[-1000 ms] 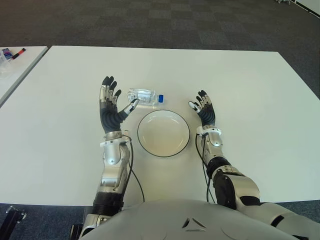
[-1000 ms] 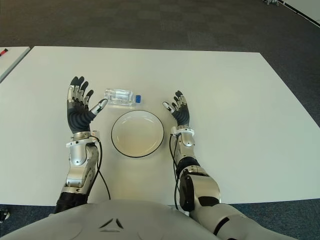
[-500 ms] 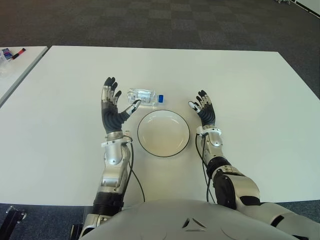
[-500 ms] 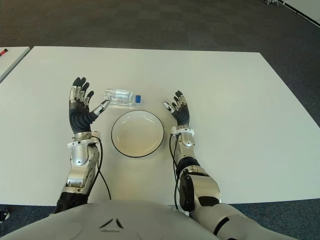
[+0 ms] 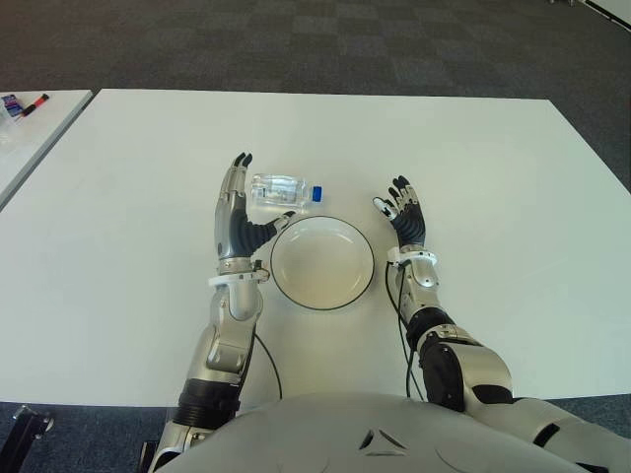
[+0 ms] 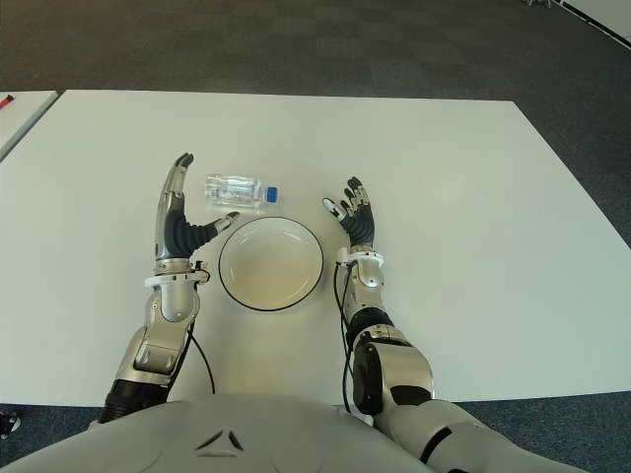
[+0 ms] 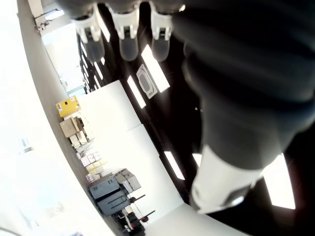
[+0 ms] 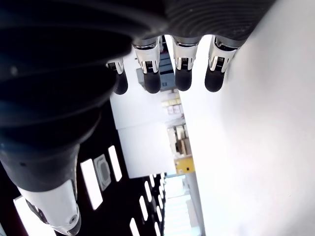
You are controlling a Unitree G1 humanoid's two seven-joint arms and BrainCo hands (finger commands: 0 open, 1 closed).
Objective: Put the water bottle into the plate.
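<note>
The water bottle (image 5: 286,189) lies on the table (image 5: 493,177), just beyond the plate (image 5: 322,263), beside the left hand (image 5: 240,217), whose unclenched fingers grasp nothing. The right hand (image 5: 404,217), also spread and empty, shows right of the plate.

You have one clear plastic water bottle with a blue cap (image 5: 287,189) lying on its side, and one round white plate with a dark rim (image 5: 322,262). You have two robot hands in view: one left hand (image 5: 240,219) and one right hand (image 5: 403,214), each with black and silver fingers. There are two white tables: the large one (image 5: 493,197) with the bottle and plate on it, and a second table (image 5: 35,133) at the far left. On that second table you can count one red marker (image 5: 36,102).
</note>
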